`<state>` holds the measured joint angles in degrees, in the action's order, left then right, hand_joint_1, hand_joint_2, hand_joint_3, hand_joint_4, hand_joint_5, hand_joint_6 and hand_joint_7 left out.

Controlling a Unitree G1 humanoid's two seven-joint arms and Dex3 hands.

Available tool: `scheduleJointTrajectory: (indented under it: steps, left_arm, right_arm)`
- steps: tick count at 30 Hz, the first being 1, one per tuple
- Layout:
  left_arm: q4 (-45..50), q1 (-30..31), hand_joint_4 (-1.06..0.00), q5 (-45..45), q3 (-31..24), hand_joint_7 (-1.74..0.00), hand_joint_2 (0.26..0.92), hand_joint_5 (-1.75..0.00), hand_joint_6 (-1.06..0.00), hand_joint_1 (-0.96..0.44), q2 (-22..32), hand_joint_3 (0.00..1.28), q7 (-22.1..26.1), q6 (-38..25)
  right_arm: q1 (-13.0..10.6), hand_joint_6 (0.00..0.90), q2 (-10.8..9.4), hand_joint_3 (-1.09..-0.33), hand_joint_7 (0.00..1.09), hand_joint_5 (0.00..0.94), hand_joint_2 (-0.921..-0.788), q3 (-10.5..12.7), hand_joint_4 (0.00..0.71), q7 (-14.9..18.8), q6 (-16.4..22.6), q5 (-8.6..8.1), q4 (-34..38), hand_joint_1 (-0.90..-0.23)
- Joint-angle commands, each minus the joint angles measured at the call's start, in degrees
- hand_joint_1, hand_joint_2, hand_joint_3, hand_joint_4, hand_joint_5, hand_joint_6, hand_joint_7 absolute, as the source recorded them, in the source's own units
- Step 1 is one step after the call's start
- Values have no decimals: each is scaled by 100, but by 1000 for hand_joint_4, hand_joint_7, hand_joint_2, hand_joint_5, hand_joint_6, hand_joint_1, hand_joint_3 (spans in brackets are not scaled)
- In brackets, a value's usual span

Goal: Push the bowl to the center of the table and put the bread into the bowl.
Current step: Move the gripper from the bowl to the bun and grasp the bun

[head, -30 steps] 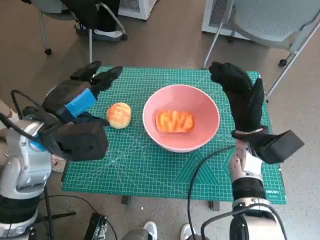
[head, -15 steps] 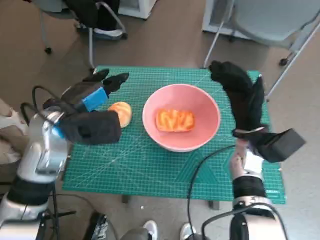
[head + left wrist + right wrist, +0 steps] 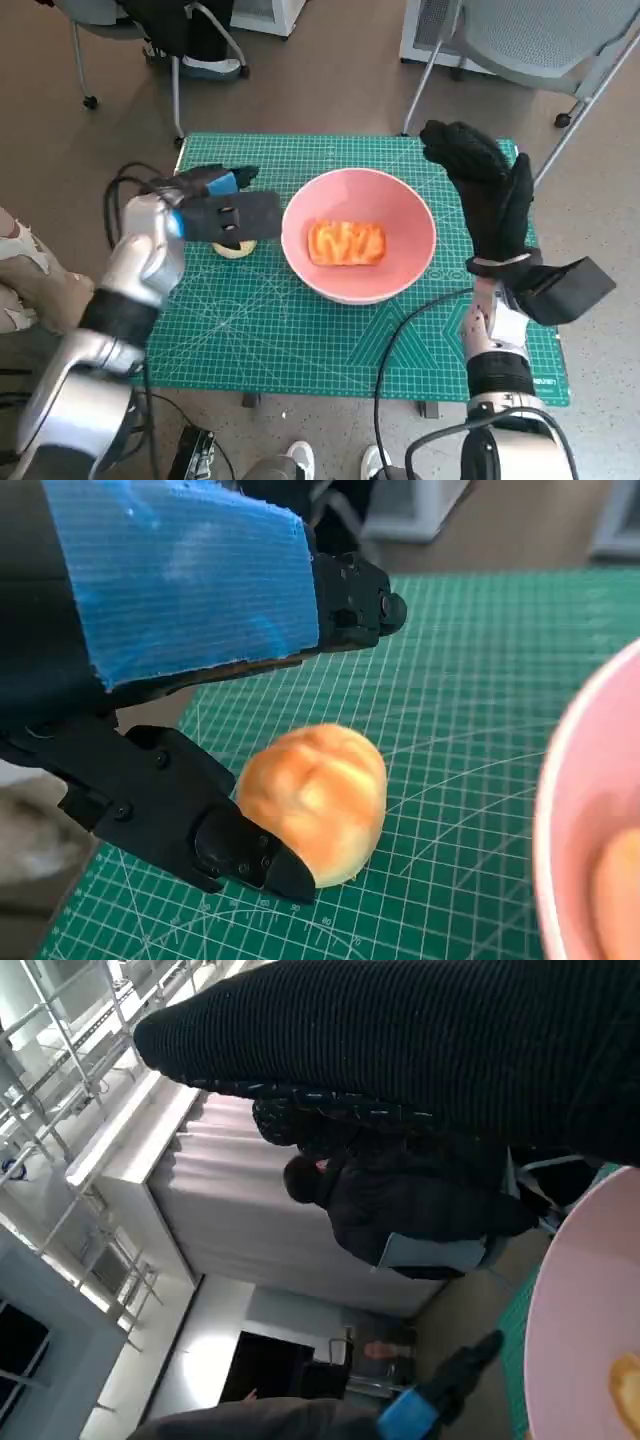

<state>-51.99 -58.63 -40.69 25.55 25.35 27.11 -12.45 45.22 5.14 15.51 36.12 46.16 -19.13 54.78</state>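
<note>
Left hand (image 3: 215, 205) is directly over the round golden bread roll (image 3: 315, 800) on the green gridded cutting mat (image 3: 300, 340) covering the worktop, fingers spread to either side of the roll with one black fingertip (image 3: 265, 865) at its edge, nothing gripped. Pink round bowl (image 3: 358, 248) sits between the two hands, just beside the roll, with an orange glazed bread piece (image 3: 346, 243) already inside. Right hand (image 3: 485, 200) is upright beside the bowl's far rim, fingers extended, holding nothing.
</note>
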Motion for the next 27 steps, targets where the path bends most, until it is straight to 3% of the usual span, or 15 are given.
scheduleJointTrajectory:
  steps: [1,12,27]
  left_arm:
    - [-833,-434,1,-56,167,0,688,1,-101,-407,-168,2,-189,166]
    - [-2014,-784,1,-59,449,0,695,1,-97,-399,-383,3,-303,313]
    - [-2286,-838,1,6,555,-1,693,1,-90,-375,-454,1,-366,348]
  right_arm:
    - [-186,50,89,-792,469,0,-921,3,180,9,-36,24,35,-681]
    - [-211,42,131,-791,467,0,-921,-15,171,-32,-69,36,-18,-686]
    - [-232,40,147,-793,469,0,-921,-24,169,-77,-92,71,-45,-684]
